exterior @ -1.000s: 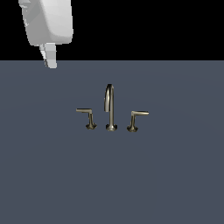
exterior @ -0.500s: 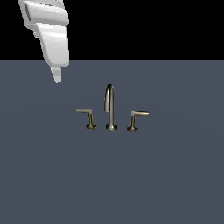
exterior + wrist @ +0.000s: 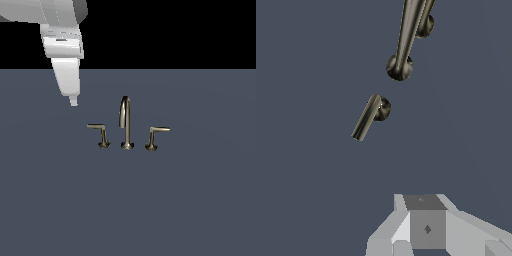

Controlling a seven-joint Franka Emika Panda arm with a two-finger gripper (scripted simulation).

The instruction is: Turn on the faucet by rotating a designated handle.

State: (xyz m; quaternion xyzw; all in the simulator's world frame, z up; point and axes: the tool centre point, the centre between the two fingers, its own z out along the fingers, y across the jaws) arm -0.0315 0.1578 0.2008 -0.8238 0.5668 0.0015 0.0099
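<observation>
Exterior view first: the claw [image 3: 73, 102] hangs above the counter [image 3: 200, 210], up toward the exterior view's left, and nothing is in its grip. Only one narrow pale tip shows from here, so whether the jaws are apart or together, I cannot tell. The wrist view is no help either: it shows just the grey body of the claw [image 3: 426, 227] at the edge of the picture, fingertips out of sight.

Now the target. The faucet [image 3: 125, 122] stands near the middle of the counter, tall arched spout in the centre, a short lever on each side. The handle [image 3: 99, 134] is the one on the exterior view's left, flared base on the counter, thin arm jutting out level toward the exterior view's left. Its twin, the mirror lever [image 3: 156, 136], points the other way and is farther off.

Here's what the move turns on: the handle lies below the claw and toward the exterior view's right, well apart from it, no contact at all. From the wrist, the handle [image 3: 368, 116] shows as a short bar with its long axis running slantwise, the spout [image 3: 406, 37] looming just beyond it.

My read: this is the approach, with the turning not yet begun. The claw needs to drop and meet that thin arm crosswise to its length, keeping clear of the spout.
</observation>
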